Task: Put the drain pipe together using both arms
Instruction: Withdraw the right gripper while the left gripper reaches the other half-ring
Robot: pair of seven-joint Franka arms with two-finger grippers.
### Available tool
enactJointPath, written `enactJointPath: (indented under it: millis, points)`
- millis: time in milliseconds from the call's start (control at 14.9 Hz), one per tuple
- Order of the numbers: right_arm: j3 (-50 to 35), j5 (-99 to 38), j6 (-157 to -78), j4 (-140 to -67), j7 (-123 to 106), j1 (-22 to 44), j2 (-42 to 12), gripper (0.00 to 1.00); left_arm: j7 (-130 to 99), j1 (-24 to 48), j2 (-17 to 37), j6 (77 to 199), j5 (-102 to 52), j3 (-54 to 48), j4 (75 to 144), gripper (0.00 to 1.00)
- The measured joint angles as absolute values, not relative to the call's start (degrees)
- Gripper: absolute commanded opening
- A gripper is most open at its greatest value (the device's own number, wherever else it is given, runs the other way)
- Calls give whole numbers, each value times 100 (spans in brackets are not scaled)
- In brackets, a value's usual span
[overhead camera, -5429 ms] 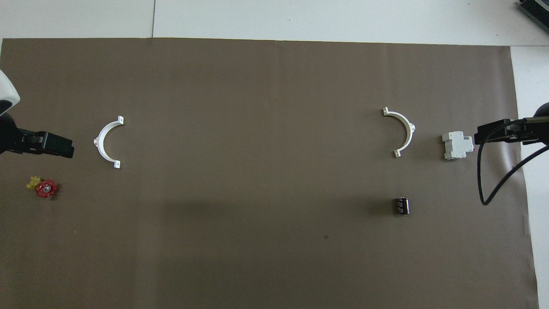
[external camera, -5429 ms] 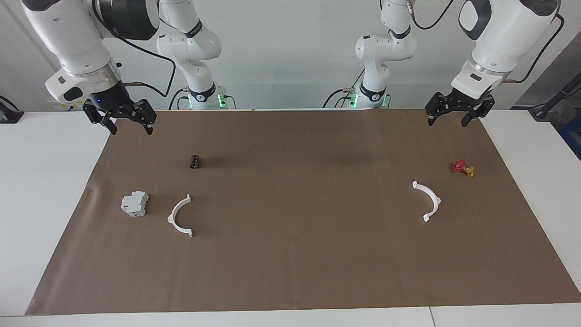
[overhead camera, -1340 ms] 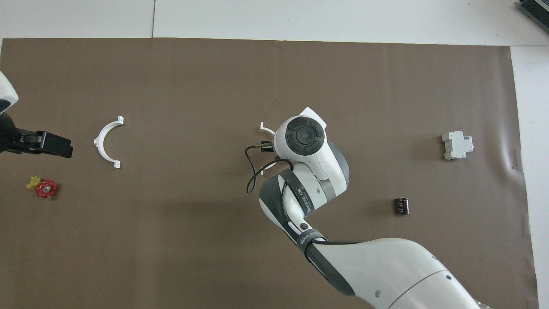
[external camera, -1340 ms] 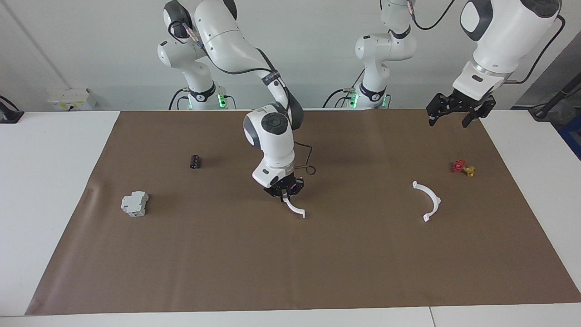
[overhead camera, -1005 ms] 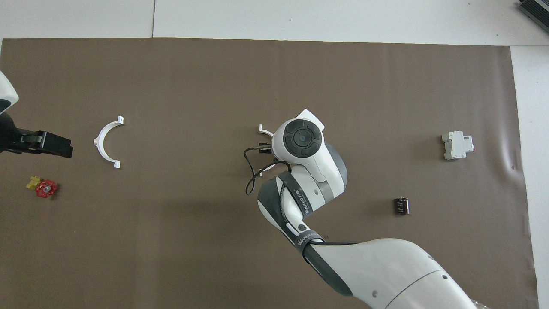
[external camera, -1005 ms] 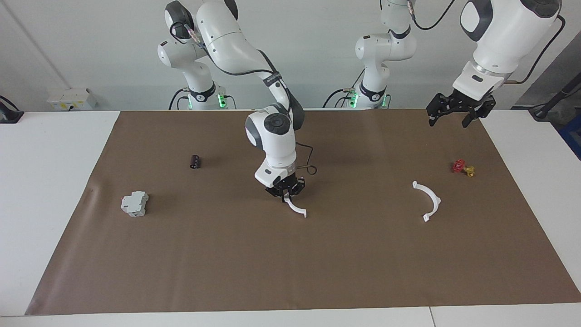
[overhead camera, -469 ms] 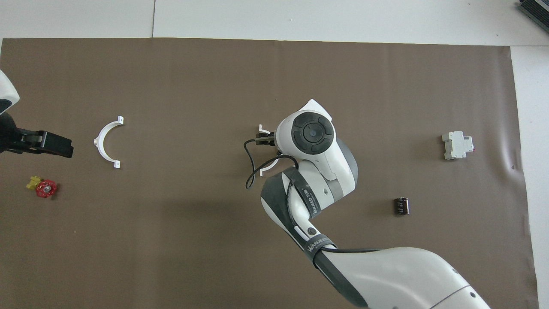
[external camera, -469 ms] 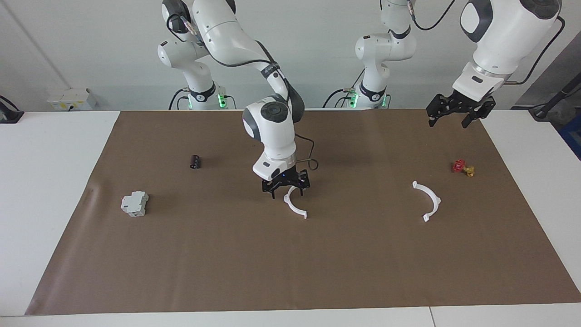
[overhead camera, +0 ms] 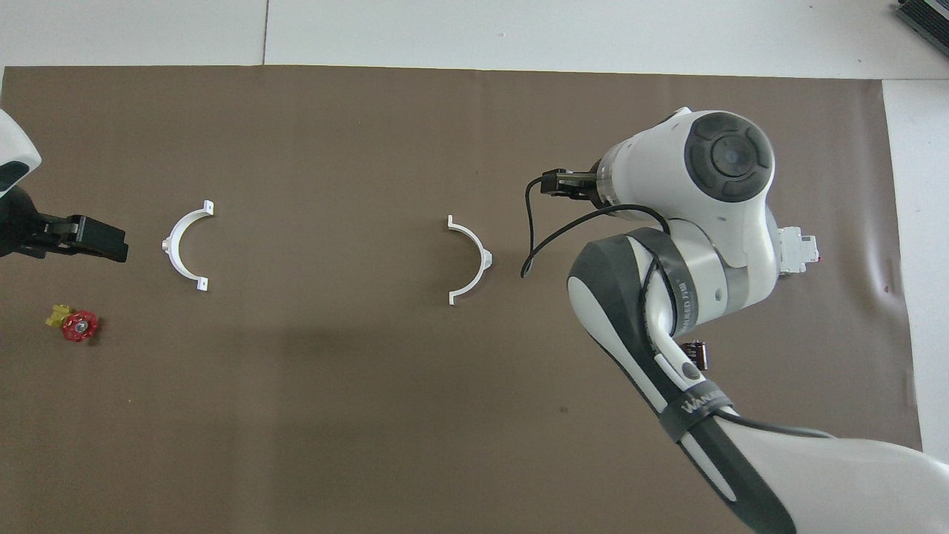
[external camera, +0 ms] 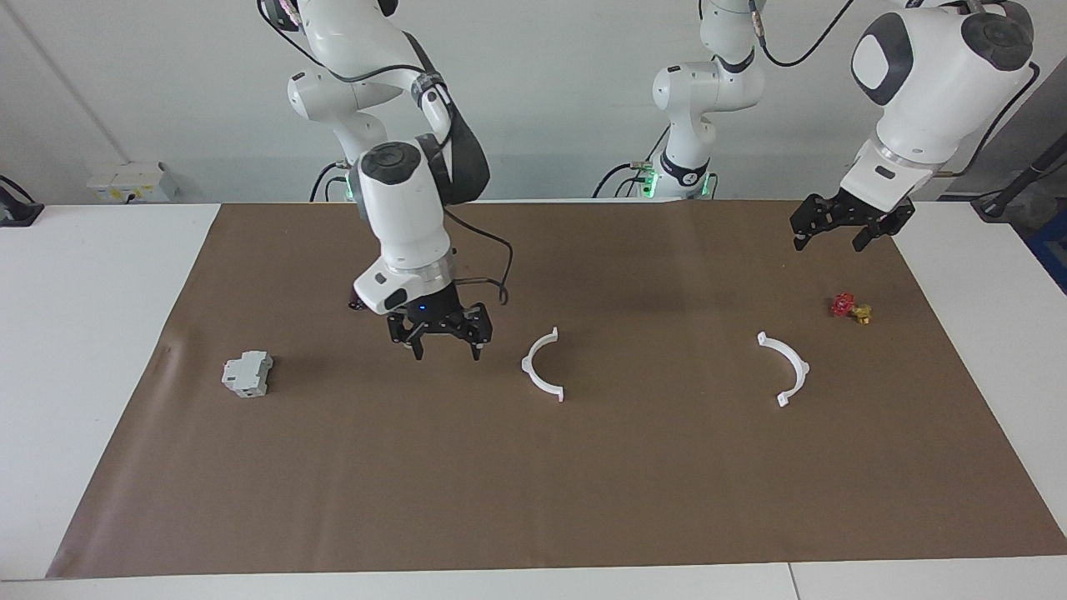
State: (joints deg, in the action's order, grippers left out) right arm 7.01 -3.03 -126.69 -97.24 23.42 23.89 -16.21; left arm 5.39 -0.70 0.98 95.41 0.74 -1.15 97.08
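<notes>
We see two white half-circle pieces of the drain pipe lying flat and well apart on the brown mat (external camera: 667, 500). One half (external camera: 542, 365) sits mid-table; the other half (external camera: 785, 368) lies toward the left arm's end, near a small red and yellow part (external camera: 850, 307). The right gripper (external camera: 445, 348) hangs with fingers spread wide, holding nothing, over bare mat between the middle half and a grey block (external camera: 247, 373). The left gripper (external camera: 842, 237), also wide and empty, waits over the mat's left end.
</notes>
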Motion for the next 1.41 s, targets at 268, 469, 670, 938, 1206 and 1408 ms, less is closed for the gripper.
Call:
enactJointPath:
  millis: [268,469,670,938,1206,1408]
  points:
    - [713,-301,-12068,-9716,1705,1771,-1209,100,542,-219,407,10154,77,-97,9895,100]
    - [719,-281,-11326,-9695,1510,1390,-751,100,546,-317,681,10612,84,-85,10069,100]
    - [719,-237,-10581,-9649,1258,1082,-298,100,546,-380,1036,10928,85,-75,10134,100]
    - [720,-229,-9455,-9408,899,697,47,100,546,-459,1508,11371,85,-64,10145,100]
    - [687,-214,-8999,-9295,651,657,72,100,542,-518,1788,11774,85,-62,10152,100]
    - [644,-202,-8999,-9295,509,662,59,100,542,-604,2016,12561,86,-57,10405,100]
